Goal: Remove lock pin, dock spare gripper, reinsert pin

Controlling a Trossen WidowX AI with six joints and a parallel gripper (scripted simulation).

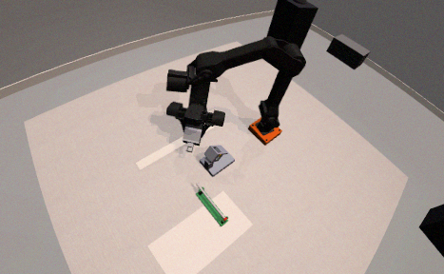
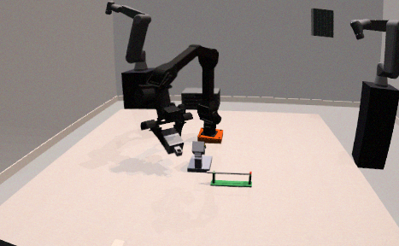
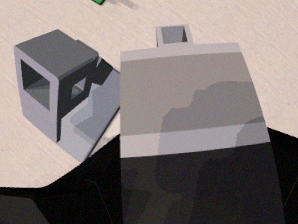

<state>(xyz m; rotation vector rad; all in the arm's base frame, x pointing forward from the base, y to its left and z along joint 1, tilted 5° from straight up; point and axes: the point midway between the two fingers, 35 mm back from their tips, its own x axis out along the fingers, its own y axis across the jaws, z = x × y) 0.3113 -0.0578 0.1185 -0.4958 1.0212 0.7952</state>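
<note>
The pale table top spreads well past my work on every side. My black jointed arm rises from its orange base plate, arches high and drops to my black gripper. I have it clenched on the spare gripper, a blocky grey-and-black body that I carry above the table, tilted downward.

The grey mount stands near my load, to its left in my wrist view, on a flat, squarish foot. In the top view a narrow gap separates the two. Its boxy socket shows me a square mouth and a smaller side hole, with no pin through either. The foot's near edge runs behind my black hardware in the wrist view, so I cannot judge the clearance there.

Past the mount, well apart from my hand, sits the long green rack. The slim pale lock pin lies level across its two posts, red end outward from the mount.

Smallest is the hollow square spigot, jutting free from my load's front edge, outside the socket.
</note>
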